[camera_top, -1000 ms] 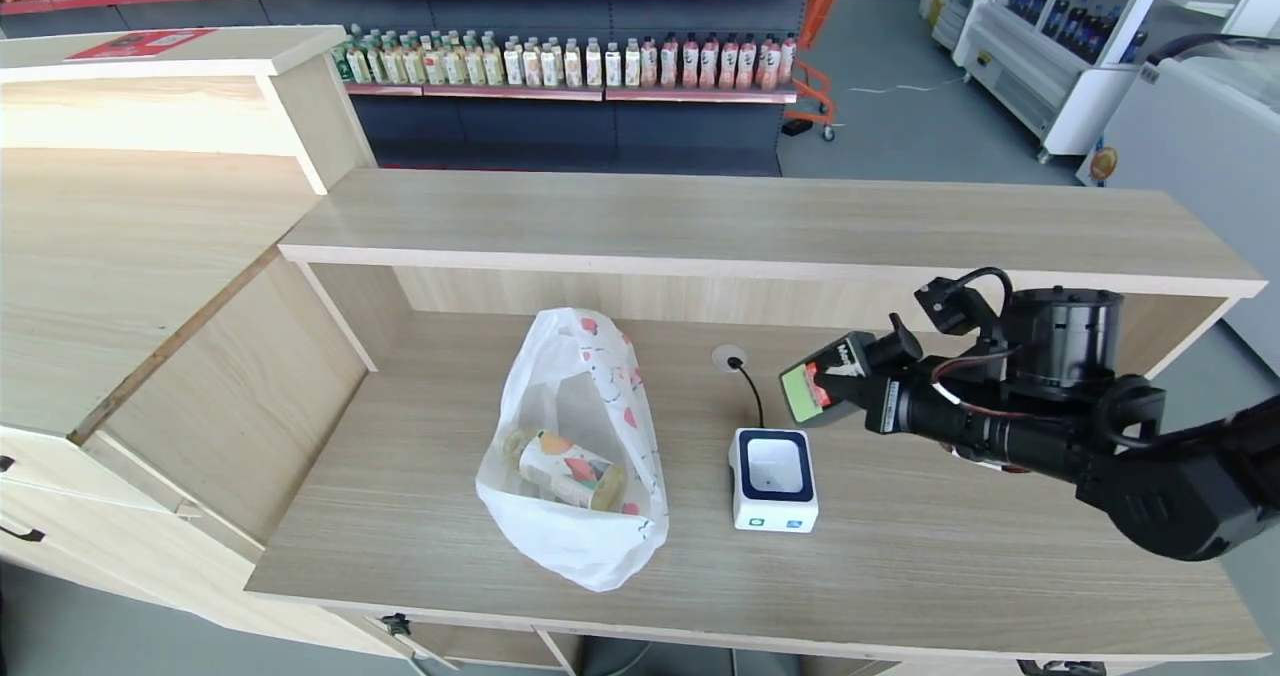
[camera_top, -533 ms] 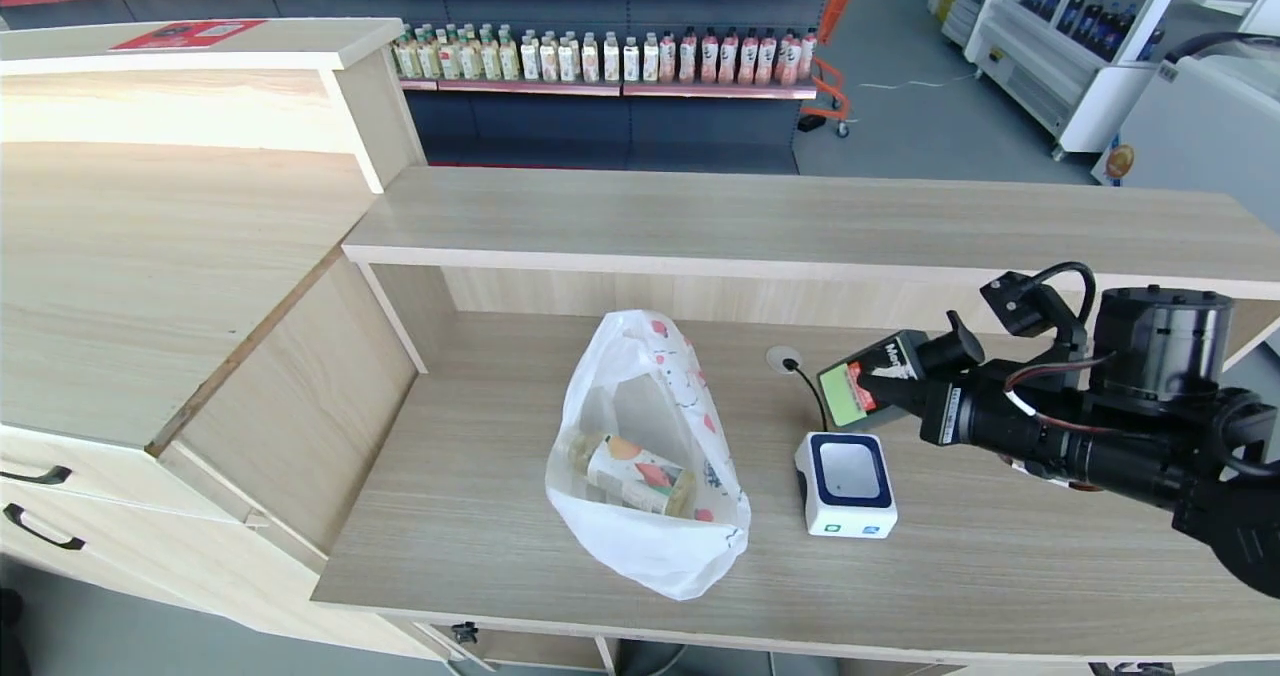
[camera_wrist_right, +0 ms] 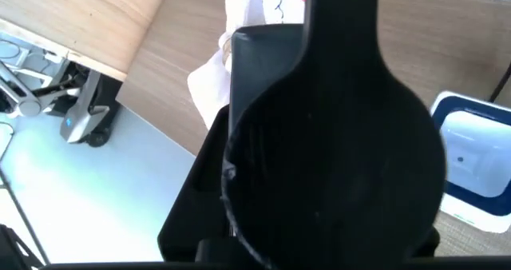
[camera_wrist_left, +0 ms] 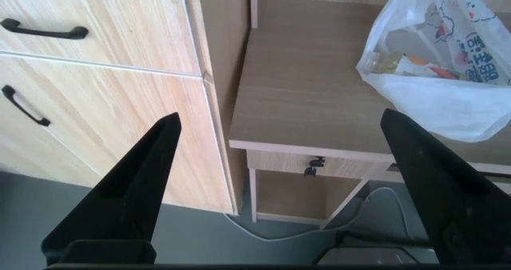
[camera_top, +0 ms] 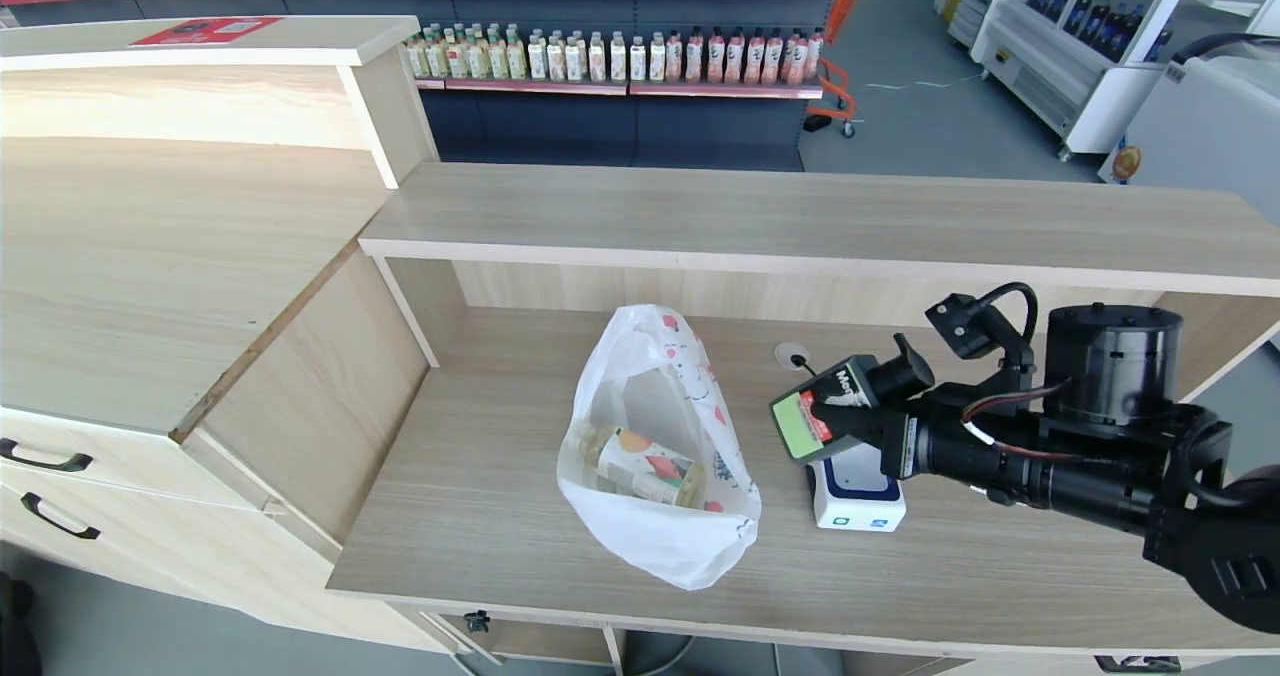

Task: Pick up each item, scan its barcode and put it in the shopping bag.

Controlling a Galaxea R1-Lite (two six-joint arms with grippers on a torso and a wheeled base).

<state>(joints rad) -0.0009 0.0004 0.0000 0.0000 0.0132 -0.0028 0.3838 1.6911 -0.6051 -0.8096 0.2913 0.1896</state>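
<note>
My right gripper (camera_top: 852, 408) is shut on a small black box (camera_top: 818, 414) with a green end face, held in the air just above the white barcode scanner (camera_top: 858, 494). The green end points toward the white shopping bag (camera_top: 655, 456), a short way to the box's left. The bag lies open on the counter with a bottle (camera_top: 645, 467) inside. In the right wrist view the dark box (camera_wrist_right: 263, 70) blocks most of the picture, with the scanner (camera_wrist_right: 473, 154) and the bag (camera_wrist_right: 259, 6) past it. My left gripper (camera_wrist_left: 279, 202) hangs open above counter height; the bag (camera_wrist_left: 447, 62) lies beyond it.
The wooden counter (camera_top: 560, 546) has a raised shelf (camera_top: 800, 221) behind it and a taller wooden side wall at left. Drawers with black handles (camera_wrist_left: 44, 32) stand beside my left gripper. The scanner's cable (camera_top: 803, 364) runs to a hole in the counter.
The head camera has shifted. Against the scanner, my right gripper has carried the box leftward, from the scanner's far right to over it, nearer the bag.
</note>
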